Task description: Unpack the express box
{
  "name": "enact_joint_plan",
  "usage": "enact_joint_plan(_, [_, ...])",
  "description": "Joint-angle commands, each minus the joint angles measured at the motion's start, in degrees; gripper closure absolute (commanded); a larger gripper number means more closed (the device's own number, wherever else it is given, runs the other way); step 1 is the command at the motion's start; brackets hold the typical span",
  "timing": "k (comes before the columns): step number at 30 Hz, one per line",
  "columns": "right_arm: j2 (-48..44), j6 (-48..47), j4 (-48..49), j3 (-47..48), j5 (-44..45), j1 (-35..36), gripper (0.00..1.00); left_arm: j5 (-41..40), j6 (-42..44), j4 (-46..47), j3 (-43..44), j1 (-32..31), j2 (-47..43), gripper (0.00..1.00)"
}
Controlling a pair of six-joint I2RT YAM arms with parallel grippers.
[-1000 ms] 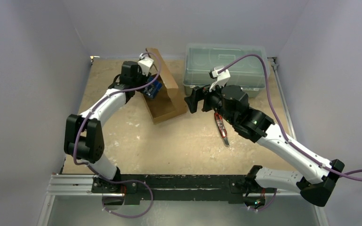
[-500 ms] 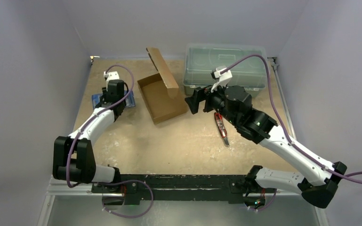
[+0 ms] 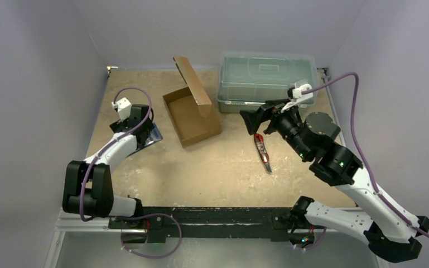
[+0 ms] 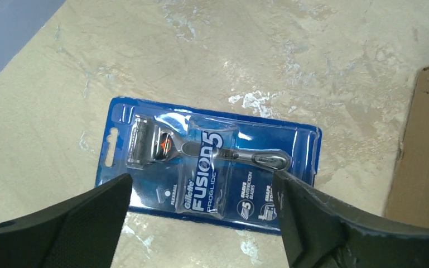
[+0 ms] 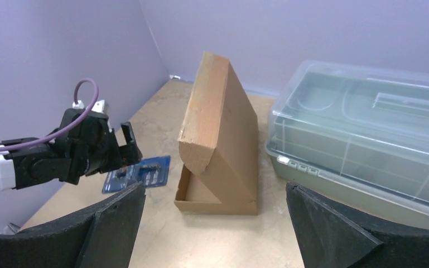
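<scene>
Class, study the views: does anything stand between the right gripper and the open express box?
Nothing visible. The right gripper, open, faces the express box across the table. The plastic bin sits off to its right, and the red-handled tool lies nearer the arm bases.

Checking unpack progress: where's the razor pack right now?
Top view: the razor pack lies flat on the table on the left side, just left of the open express box, beneath the open left gripper.
</scene>
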Motion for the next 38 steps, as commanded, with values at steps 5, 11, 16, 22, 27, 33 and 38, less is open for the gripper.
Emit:
enact_joint_plan(5, [-4.04,-3.15,-3.55,5.93,4.68,-0.11,0.01,-0.56,-5.45,-8.62,9.69,0.17,-5.17,0.01])
enact_joint_plan(11, [-6.84,-7.38,-6.22,10.81,9.74,-0.1,0.01,18.83,1.2,0.67,15.27,0.15,-16.66,0.03])
enact_joint_plan(16, [-6.97,-11.55,-10.03,19.95,13.8,-0.1,0.01,39.8,6.29,15.37,15.84,0.17,-25.95,0.02])
enact_joint_plan(22, [-11.15,-11.43,-7.73,22.5,14.99,-0.11,0.01,59.22,7.54,26.81,19.83,0.17,-29.6,0.09])
enact_joint_plan(27, [-13.26,-11.01,-5.48,23.81,15.61,-0.1,0.01,61.23,7.53,34.21,19.92,0.13,-34.41,0.09])
enact_joint_plan(33, [-14.06,-10.59,-5.18,24.6,15.81,-0.1,0.01,61.94,10.18,35.21,20.02,0.17,-38.59,0.1])
enact_joint_plan(38, [-17.42,-11.88,-3.89,22.03,14.74,-0.13,0.01,59.39,12.4,32.88,20.12,0.17,-40.46,0.1])
